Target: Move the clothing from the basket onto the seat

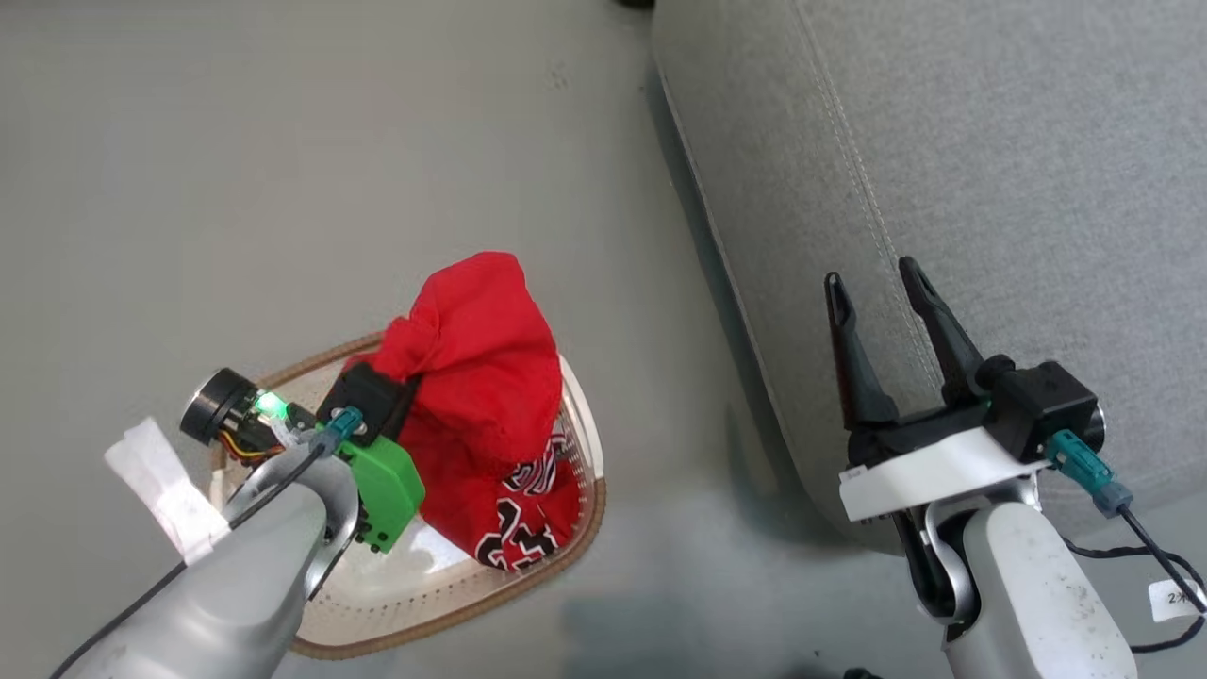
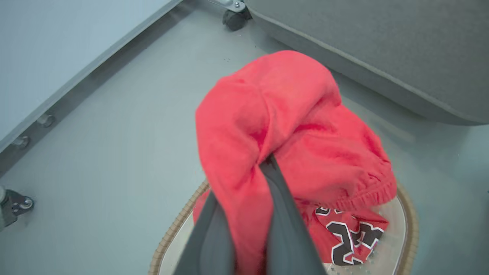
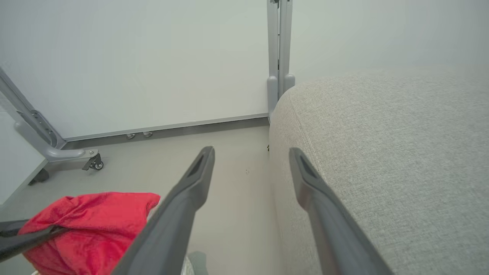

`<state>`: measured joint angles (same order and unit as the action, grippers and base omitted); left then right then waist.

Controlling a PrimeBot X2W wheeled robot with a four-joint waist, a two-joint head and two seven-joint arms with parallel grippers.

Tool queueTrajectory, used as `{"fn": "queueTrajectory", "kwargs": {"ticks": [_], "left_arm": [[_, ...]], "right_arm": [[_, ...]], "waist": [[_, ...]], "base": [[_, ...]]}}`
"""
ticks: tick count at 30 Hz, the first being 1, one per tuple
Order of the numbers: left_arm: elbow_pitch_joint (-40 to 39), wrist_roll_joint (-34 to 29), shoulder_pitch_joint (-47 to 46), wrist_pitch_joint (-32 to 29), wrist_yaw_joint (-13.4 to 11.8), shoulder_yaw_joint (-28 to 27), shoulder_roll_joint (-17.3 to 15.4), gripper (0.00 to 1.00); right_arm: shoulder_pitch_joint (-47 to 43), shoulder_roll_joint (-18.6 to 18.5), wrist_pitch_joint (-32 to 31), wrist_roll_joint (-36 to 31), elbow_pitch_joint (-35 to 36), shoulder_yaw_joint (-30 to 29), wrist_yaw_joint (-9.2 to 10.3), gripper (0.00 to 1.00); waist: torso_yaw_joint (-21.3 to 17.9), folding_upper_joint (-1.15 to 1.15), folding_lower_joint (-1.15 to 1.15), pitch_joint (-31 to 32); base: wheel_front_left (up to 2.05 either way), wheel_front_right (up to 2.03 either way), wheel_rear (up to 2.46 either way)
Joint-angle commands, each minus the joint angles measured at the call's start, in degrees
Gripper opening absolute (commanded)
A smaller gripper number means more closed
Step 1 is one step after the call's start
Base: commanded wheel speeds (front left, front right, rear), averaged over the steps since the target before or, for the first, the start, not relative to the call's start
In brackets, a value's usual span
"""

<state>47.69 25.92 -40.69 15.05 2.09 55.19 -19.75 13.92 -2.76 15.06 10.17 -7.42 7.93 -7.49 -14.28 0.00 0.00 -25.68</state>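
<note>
My left gripper (image 2: pixel 267 163) is shut on the plain red clothing (image 2: pixel 282 114), which hangs bunched above the basket (image 2: pixel 179 225). In the head view that red garment (image 1: pixel 481 358) drapes over the left gripper (image 1: pixel 407 401) and hides its fingertips. The numbered jersey (image 1: pixel 528 514) lies in the basket (image 1: pixel 586 528), partly under the lifted cloth; it also shows as the jersey (image 2: pixel 351 236) below my fingers. The grey seat (image 1: pixel 943 141) fills the right side. My right gripper (image 1: pixel 872 273) stands open over the seat's edge, and between its open fingers (image 3: pixel 198 179) there is nothing. The red garment (image 3: pixel 95 217) shows at lower left.
Grey floor (image 1: pixel 283 189) lies between basket and seat. A pale wall panel on a metal frame with castors (image 3: pixel 93 164) stands behind; another castor (image 2: pixel 233 17) sits by the seat's corner (image 2: pixel 382 49). A cable (image 1: pixel 1150 547) hangs from the right wrist.
</note>
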Motion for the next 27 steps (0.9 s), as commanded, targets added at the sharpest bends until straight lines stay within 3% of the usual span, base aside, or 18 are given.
{"fn": "queueTrajectory", "kwargs": {"ticks": [1, 6, 10, 16, 21, 27], "left_arm": [[-3.4, -1.3, 2.7, 0.2, -0.8, -1.9, -0.4, 0.0], [-16.0, -5.4, 9.2, 0.2, -1.9, -10.6, -1.3, 0.0], [-25.6, -8.8, 14.7, 0.2, -0.6, -17.8, 0.2, 0.0], [-40.0, -12.4, 22.8, 0.1, 2.7, -29.8, 5.0, 0.0], [-49.6, -11.4, 28.6, 0.1, 5.1, -39.2, 10.8, 0.0], [-56.6, -6.1, 31.1, 0.1, 5.4, -38.9, 12.4, 0.0]], "right_arm": [[-1.5, -0.3, 0.2, -0.5, -0.3, -0.2, 0.01, 1.0], [-3.5, -0.2, 0.2, -0.9, -0.6, -0.3, 0.01, 1.0], [-4.9, -0.2, 0.2, -1.3, -0.7, -0.1, 0.0, 1.0], [-7.2, -0.2, 0.2, -1.9, 0.7, 1.0, 0.0, 1.0], [-8.9, -0.2, 0.2, -2.3, 1.2, 1.9, 0.0, 1.0], [-9.4, -0.2, 0.2, -2.0, 1.7, 1.9, 0.0, 1.0]], "waist": [[7.2, 0.0, 0.0, 10.0], [8.4, 0.0, 0.0, 13.9], [9.0, 0.0, 0.0, 16.6], [9.5, 0.0, 0.0, 20.1], [9.5, 0.0, 0.0, 22.5], [9.4, 0.0, 0.0, 23.4]], "base": [[0.0, 0.0, 0.0], [0.0, 0.0, 0.0], [0.0, 0.0, 0.0], [0.0, 0.0, 0.0], [0.0, 0.0, 0.0], [0.0, 0.0, 0.0]]}}
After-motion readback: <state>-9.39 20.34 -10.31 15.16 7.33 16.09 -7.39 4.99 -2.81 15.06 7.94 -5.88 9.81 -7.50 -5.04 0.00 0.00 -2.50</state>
